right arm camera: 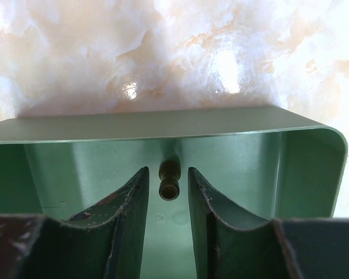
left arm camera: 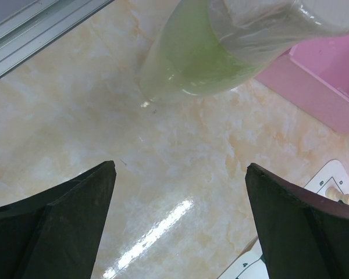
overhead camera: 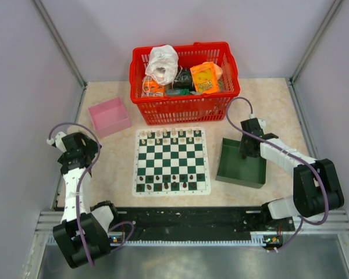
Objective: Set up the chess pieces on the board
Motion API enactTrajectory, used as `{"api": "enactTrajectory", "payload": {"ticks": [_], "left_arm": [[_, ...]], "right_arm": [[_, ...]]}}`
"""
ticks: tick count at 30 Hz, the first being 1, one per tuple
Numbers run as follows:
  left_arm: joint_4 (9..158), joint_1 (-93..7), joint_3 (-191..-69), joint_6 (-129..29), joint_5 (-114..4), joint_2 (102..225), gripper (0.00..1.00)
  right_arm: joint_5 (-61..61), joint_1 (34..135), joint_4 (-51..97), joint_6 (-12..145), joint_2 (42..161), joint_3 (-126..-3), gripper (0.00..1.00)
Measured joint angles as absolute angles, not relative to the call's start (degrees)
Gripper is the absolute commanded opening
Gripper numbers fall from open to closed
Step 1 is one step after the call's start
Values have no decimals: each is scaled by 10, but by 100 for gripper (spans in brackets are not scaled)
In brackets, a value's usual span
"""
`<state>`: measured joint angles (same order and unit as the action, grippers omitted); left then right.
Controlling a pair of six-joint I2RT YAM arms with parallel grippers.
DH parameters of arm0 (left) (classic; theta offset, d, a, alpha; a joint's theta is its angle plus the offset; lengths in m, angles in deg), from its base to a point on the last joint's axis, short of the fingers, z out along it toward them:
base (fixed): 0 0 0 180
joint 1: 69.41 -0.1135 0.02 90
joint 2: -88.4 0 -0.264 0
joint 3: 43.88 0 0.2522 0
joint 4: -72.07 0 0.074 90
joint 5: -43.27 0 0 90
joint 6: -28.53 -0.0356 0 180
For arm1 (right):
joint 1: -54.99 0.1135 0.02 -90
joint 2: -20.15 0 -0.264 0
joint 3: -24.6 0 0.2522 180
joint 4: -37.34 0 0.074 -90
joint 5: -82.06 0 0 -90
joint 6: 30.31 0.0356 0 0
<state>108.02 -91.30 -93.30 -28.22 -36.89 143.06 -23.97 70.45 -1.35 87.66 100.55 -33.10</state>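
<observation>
- Right fingers (overhead camera: 245,152) reach down into the green tray (overhead camera: 225,170), which sits on the surface just right of the board (overhead camera: 171,160).
- The right wrist view shows one chess piece (right arm camera: 169,187) lying on its side on the tray floor, close to the far wall.
- Key relation: the piece sits in the gap between the two tips. Its long axis runs away from the wrist, parallel to the fingers and pointing at the far wall.
- Right fingers are narrowly spread, with a sliver of tray floor visible on each side of the piece. They are not pinching it yet.
- Judgement: closing straight in would grip the piece across its narrow width, so no sideways shift looks needed. The piece is round and may roll.
- Left fingers (overhead camera: 77,150) are spread wide and hold nothing. They hang over bare surface near the pink box (overhead camera: 109,116), well apart from the tray.
- The right arm is clearly the nearer one.
- On the board, dark chessmen (overhead camera: 175,186) partly fill the near rows and cream chessmen (overhead camera: 166,137) stand on the far rows.
</observation>
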Motion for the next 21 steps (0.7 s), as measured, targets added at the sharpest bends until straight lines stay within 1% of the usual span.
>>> {"api": "enactTrajectory", "payload": {"ticks": [6, 9, 21], "left_arm": [[1080, -913, -933, -282, -369, 1431, 99], [1080, -913, -933, -282, -369, 1431, 99], [1080, -913, -933, -282, -369, 1431, 99]], "right_arm": [[-240, 705, -13, 873, 1005, -332, 31], [-240, 705, -13, 871, 1005, -332, 27], [-239, 705, -15, 867, 1005, -332, 27]]}}
